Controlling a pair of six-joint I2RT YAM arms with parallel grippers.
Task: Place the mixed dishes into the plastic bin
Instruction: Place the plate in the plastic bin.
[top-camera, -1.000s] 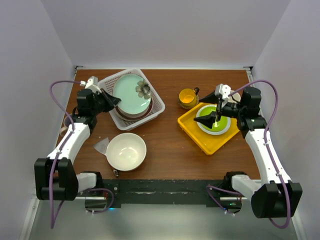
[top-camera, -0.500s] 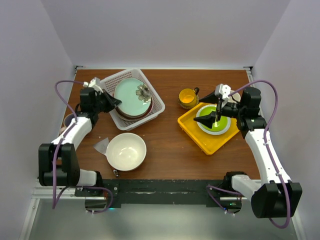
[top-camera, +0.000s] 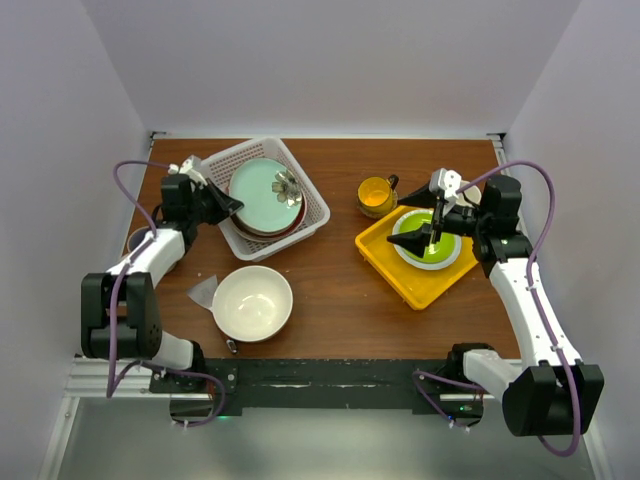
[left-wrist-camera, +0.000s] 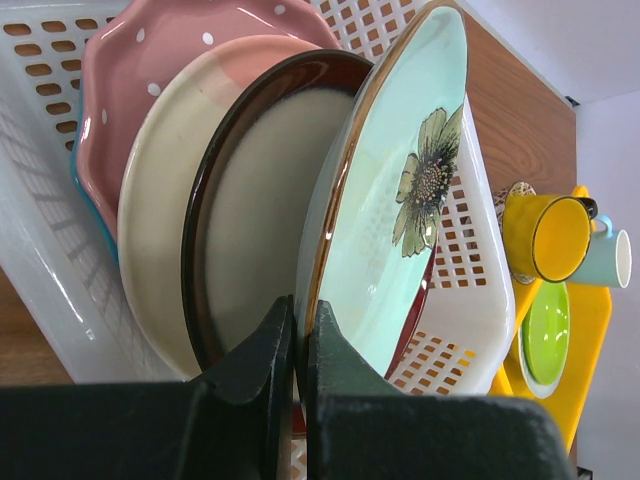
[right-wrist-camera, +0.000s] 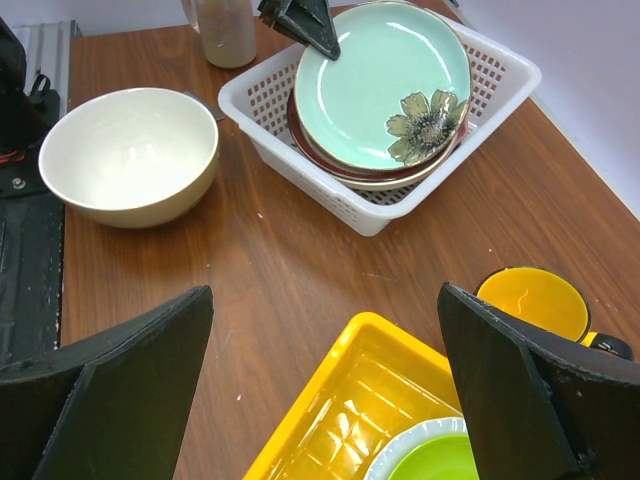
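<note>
Left arm has swung its elbow out toward the table edge and the mint flower plate (top-camera: 265, 185) has shifted a touch with it, while the right arm hasn't budged. Now the left gripper (left-wrist-camera: 300, 318) is pinched tight on that plate's near rim, and the plate sits inside the plastic bin (top-camera: 300, 229), propped at a tilt over the dark red-rimmed bowl (left-wrist-camera: 250, 220) and the plates stacked beneath. Over on the other side the right gripper (top-camera: 424, 236) hangs with fingers spread wide, holding nothing, above the yellow tray (top-camera: 385, 262). The smart play, I'd say: ease the held rim down until the plate lies flat on the stack, then let go and lift straight out, clear of the bin wall. Large cream bowl (top-camera: 252, 303) and yellow mug (top-camera: 377, 196) wait on the table.
</note>
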